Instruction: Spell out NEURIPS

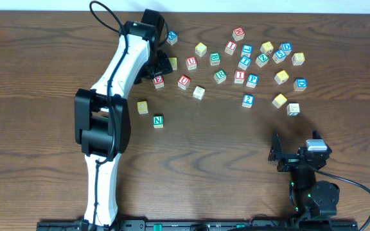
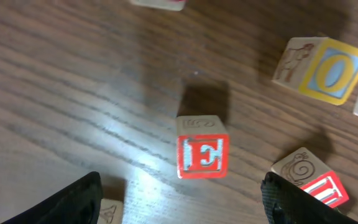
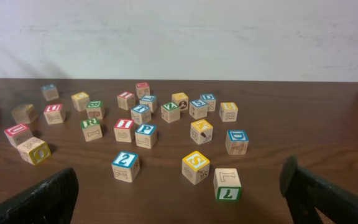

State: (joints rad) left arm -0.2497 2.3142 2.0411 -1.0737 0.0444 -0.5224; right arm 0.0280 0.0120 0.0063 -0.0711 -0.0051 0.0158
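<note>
My left gripper [image 1: 160, 68] hovers open over the upper left group of cubes, nothing between its fingers [image 2: 73, 202]. The red E cube [image 2: 202, 154] lies just ahead of the jaws, also seen from overhead [image 1: 158, 81]. The red U cube [image 1: 184, 81] sits to its right. A green N cube [image 1: 158, 120] and a yellow-faced cube [image 1: 142, 106] lie apart, nearer the front. Green R [image 3: 91, 127], red I [image 3: 123, 127] and blue P [image 3: 145, 132] stand together in the right cluster. My right gripper [image 3: 179, 177] rests open and empty at the front right [image 1: 294, 154].
Several other lettered cubes are scattered across the back right [image 1: 268, 58]. A yellow O cube [image 2: 328, 68] and a red cube with a spiral side [image 2: 316, 183] flank the left gripper. A yellow S cube [image 3: 196, 163] and a green cube [image 3: 227, 185] lie nearest the right gripper.
</note>
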